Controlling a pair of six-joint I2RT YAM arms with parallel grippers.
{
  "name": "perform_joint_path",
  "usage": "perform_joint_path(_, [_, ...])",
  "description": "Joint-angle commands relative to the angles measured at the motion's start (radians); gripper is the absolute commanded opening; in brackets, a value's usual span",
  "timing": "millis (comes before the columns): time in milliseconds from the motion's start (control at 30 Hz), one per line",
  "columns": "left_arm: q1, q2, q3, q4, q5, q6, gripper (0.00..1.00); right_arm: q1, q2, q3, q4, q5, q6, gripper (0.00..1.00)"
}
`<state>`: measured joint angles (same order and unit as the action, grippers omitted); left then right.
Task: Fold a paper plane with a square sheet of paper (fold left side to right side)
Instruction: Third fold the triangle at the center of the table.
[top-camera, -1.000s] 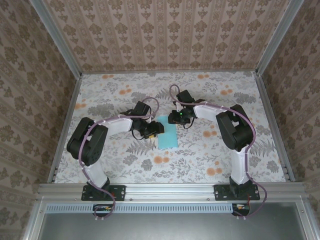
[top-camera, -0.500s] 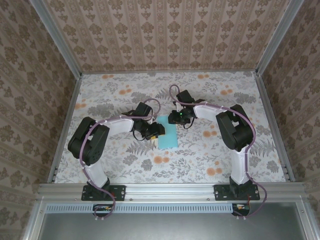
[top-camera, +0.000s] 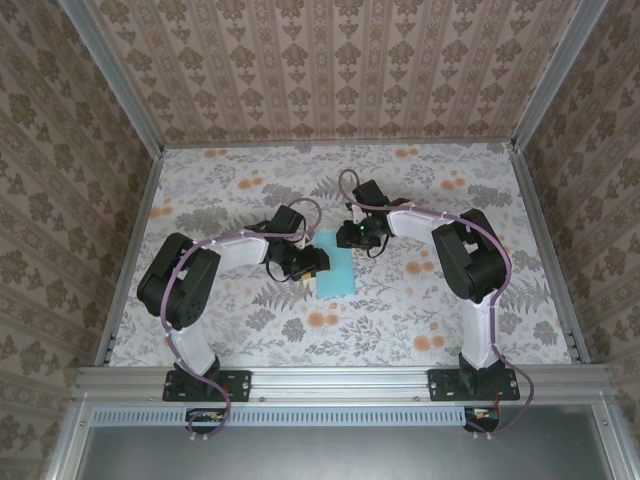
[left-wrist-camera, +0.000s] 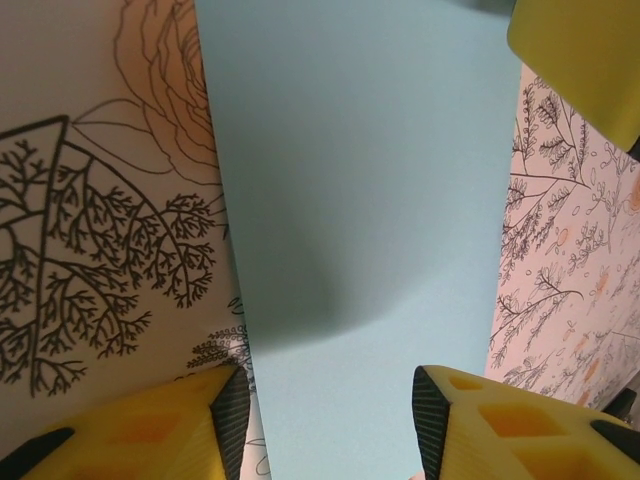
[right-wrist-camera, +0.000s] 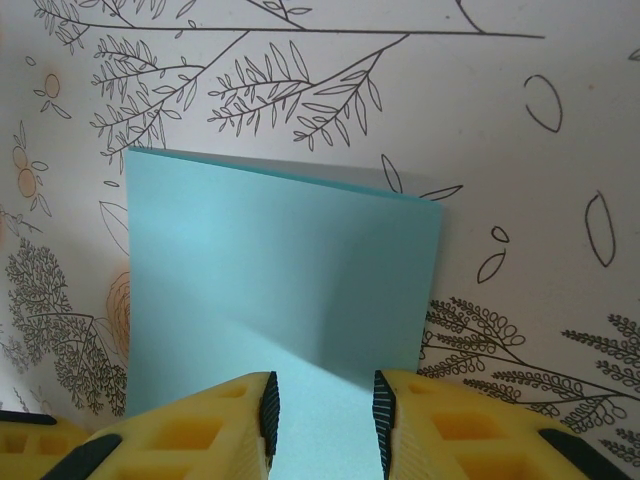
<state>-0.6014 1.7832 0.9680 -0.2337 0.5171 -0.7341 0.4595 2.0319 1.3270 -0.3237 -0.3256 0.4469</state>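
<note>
The cyan-blue sheet of paper (top-camera: 338, 273) lies flat mid-table as an upright rectangle, narrower than it is tall. In the left wrist view the paper (left-wrist-camera: 360, 200) runs between my left gripper's (left-wrist-camera: 332, 420) spread yellow fingers; that gripper (top-camera: 312, 264) hovers open at the paper's left edge. My right gripper (top-camera: 353, 238) stands at the far edge, open, its fingers (right-wrist-camera: 225, 420) a narrow gap apart just above the paper (right-wrist-camera: 280, 270). The right gripper's (right-wrist-camera: 325, 415) yellow finger also shows in the left wrist view (left-wrist-camera: 575, 60). No pointed paper plane is in view.
The floral tabletop (top-camera: 420, 310) surrounds the paper on all sides. Patterned walls and metal frame posts (top-camera: 540, 240) enclose the table. Both arms bend inward from their bases (top-camera: 205, 380) at the near rail.
My left gripper has crept slightly right, onto the paper's left edge. The right gripper and the paper have stayed put.
</note>
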Motion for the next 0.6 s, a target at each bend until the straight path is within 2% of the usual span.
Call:
perform_joint_path(0, [-0.011, 0.012, -0.006, -0.01, 0.013, -0.014, 0.48, 0.004, 0.011, -0.002, -0.033, 0.018, -0.013, 0.34])
perform_joint_path(367, [-0.011, -0.027, -0.031, 0.004, -0.011, -0.038, 0.36, 0.004, 0.004, -0.008, -0.032, 0.023, -0.013, 0.34])
perform_joint_path(567, [-0.011, -0.052, -0.039, 0.004, -0.016, -0.05, 0.17, 0.004, -0.011, -0.02, -0.01, 0.017, -0.014, 0.35])
